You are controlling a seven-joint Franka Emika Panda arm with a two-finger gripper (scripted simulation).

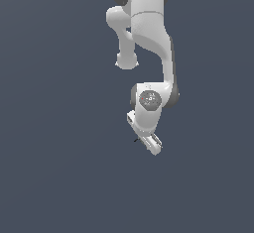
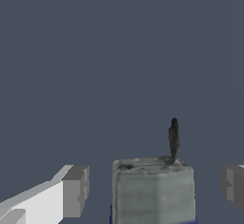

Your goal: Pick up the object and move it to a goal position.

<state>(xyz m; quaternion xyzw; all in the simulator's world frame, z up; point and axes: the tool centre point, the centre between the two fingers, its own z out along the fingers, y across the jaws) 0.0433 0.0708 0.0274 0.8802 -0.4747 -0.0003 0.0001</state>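
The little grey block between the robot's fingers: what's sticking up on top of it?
A thin dark stub rises from one corner of the grey block, which sits between the open gripper's fingers. A dark blue edge shows at its base; what lies underneath is cut off from view.

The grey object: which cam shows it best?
Wrist view. The grey object fills the lower frame between the open gripper fingers, dark stub visible. The exterior view shows only a thin dark sliver by the gripper; the arm hides the rest.

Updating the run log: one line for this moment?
phase: pre-grasp | gripper: open, fingers apart either side of object | contact: none visible
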